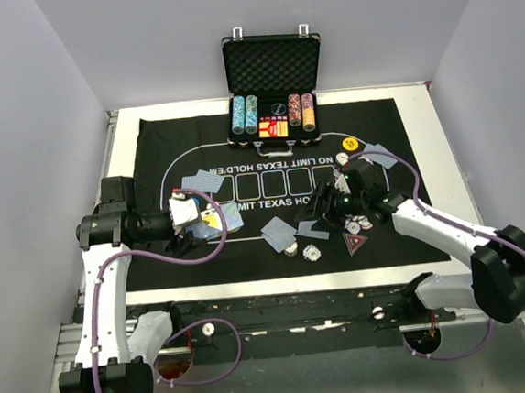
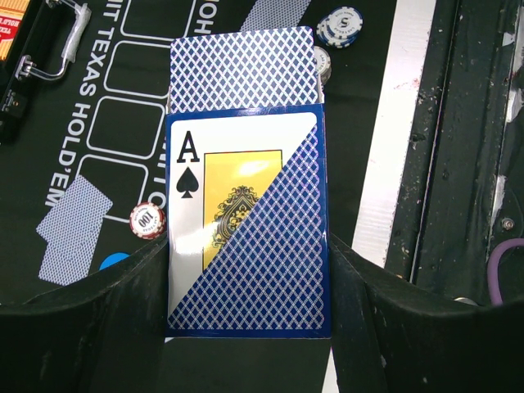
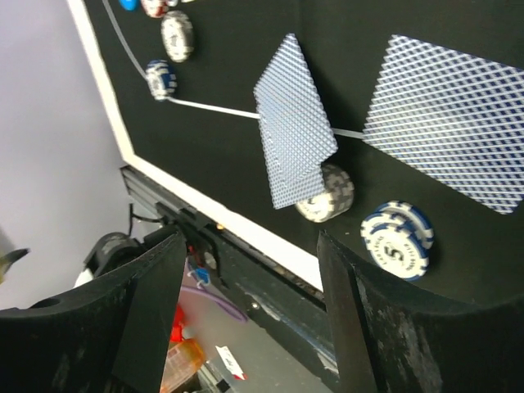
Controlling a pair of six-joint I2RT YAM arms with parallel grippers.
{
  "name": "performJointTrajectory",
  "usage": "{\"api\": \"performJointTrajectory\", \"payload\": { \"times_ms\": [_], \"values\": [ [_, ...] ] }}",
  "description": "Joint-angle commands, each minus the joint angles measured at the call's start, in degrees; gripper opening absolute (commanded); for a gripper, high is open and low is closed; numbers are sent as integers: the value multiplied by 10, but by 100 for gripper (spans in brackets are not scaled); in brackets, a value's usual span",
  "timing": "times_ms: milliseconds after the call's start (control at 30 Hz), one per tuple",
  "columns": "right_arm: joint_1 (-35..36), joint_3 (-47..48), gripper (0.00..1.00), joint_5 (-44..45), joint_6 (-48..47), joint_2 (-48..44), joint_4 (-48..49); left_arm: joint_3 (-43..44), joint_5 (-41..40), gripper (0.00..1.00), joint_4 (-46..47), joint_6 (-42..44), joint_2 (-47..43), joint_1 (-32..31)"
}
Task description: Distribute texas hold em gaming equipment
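The case (image 1: 272, 67), well beyond both jaws, holds chip rows (image 1: 245, 115). Left jaws clench the card deck (image 2: 246, 229), cards poking out ahead. Right jaws stand released, empty, over dealt cards (image 3: 295, 123) and chips (image 3: 397, 241). Dealing looks partly done, with much of the deck left.

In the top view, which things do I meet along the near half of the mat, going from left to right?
Card box → card pair → chip → red triangle.
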Motion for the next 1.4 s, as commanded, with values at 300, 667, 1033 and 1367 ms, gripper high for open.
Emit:
{"api": "performJointTrajectory", "payload": {
  "times_ms": [300,667,1033,1367],
  "values": [
    [19,-65,74,-7,33,100,106,11,32,46,6,1,-4,-3],
    [34,-37,73,-10,68,177,190,11,28,46,3,5,-8,-2],
    [53,-29,62,-3,93,225,229,7,26,45,2,9,-6,-2],
    [63,-16,41,16,93,236,229,6,24,45,1,11,-9,-3]
  ]
}}
